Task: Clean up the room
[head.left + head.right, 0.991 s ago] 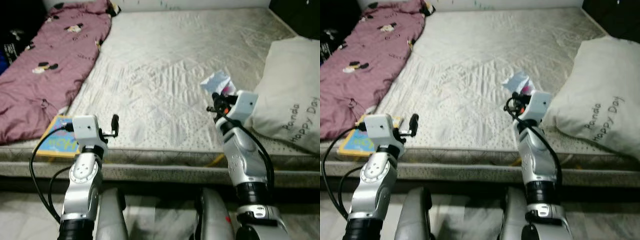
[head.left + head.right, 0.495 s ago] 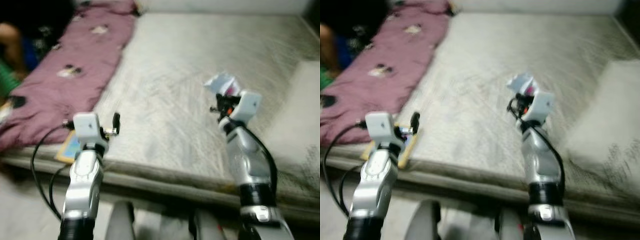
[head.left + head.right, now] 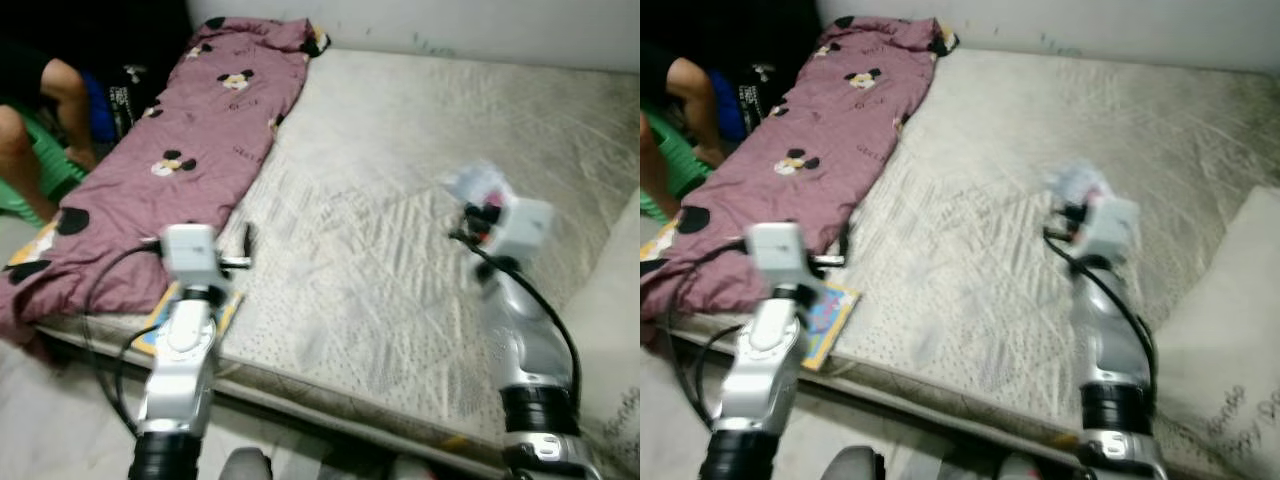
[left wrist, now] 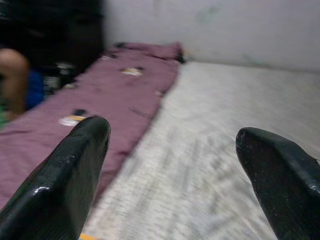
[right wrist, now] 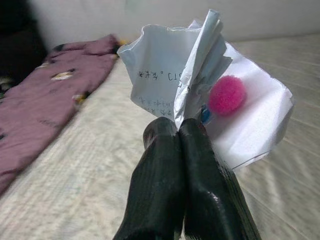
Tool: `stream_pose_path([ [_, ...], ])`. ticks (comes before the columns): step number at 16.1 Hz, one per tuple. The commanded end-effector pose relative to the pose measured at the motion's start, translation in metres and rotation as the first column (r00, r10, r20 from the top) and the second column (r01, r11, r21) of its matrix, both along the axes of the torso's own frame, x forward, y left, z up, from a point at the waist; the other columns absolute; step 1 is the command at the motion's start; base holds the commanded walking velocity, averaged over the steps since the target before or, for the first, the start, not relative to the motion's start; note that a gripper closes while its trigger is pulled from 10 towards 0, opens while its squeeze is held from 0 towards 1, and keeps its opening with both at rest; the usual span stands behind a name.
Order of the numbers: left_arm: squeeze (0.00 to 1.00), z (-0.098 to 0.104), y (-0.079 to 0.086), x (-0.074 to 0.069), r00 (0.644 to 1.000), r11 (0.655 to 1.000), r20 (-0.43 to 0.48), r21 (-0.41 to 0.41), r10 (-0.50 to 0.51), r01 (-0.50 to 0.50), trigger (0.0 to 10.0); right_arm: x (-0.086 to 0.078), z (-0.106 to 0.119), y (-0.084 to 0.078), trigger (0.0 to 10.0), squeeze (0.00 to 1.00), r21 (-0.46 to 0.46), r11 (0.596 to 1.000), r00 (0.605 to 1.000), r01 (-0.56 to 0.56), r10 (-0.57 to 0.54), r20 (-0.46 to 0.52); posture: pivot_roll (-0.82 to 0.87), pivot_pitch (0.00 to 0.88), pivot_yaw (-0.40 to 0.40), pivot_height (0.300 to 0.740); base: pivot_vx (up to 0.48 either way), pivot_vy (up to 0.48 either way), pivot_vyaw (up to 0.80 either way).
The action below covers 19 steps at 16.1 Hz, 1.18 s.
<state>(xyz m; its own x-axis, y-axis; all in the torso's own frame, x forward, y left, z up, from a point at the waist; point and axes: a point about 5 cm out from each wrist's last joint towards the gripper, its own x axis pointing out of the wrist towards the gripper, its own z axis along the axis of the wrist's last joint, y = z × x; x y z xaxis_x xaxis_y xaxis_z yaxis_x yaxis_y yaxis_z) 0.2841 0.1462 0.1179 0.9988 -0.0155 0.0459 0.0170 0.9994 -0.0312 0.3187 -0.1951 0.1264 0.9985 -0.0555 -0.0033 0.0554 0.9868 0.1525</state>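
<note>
A bare grey quilted mattress [image 3: 400,180] fills the middle of the head view, running from the lower edge up to a pale wall at the top. Along its left side, from the upper centre down to the left edge, lies a maroon blanket [image 3: 190,150] printed with cartoon mouse heads. A colourful book [image 3: 828,312] sits at the mattress's near left corner, beside the blanket's edge. A pale pillow [image 3: 1230,330] occupies the lower right. In the upper left corner a person's bent leg [image 3: 60,110] shows beside a green plastic stool. The right pincer [image 5: 179,131] is raised over the mattress at centre right of the head view, its two black fingers clenched together on a crumpled white paper [image 5: 165,70] with handwriting; a bright pink round spot [image 5: 226,95] shows on the sheet. The left pincer [image 4: 172,140] is held up at lower left of the head view, near the book, its fingers [image 4: 75,165] spread wide apart and holding nothing.
</note>
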Motion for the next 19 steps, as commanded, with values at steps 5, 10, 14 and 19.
stream_pose_path([
  [5, 0.00, -0.011, 0.017, -0.004, 0.999, 0.999, -0.023, 0.020, 0.036, -0.035, 10.0, 0.001, -0.001, 0.019, 10.0, 0.00, -0.042, 0.998, 0.998, -0.056, 0.057, 0.017, -0.05, 0.000, 0.083, 0.740, 0.000, 0.000, 0.00],
  [10, 0.00, -0.017, 0.015, 0.007, 0.997, 0.998, -0.045, 0.024, 0.057, -0.056, 10.0, 0.010, 0.002, 0.027, 10.0, 0.00, -0.031, 0.997, 0.997, -0.067, 0.067, 0.023, -0.06, 0.000, 0.073, 0.740, 0.000, 0.000, 0.00],
  [14, 0.00, -0.013, 0.015, 0.008, 0.998, 0.998, -0.024, 0.035, 0.057, -0.057, 10.0, 0.013, 0.011, 0.034, 10.0, 0.00, -0.037, 0.995, 0.994, -0.093, 0.095, 0.048, -0.07, 0.000, 0.096, 0.740, 0.000, 0.000, 0.00],
  [19, 0.00, -0.023, 0.017, 0.000, 0.996, 0.997, -0.054, 0.011, 0.075, -0.075, 10.0, 0.015, 0.013, 0.041, 10.0, 0.00, 0.016, 0.998, 0.998, -0.055, 0.054, 0.041, -0.06, 0.000, 0.077, 0.740, 0.000, 0.000, -0.16],
])
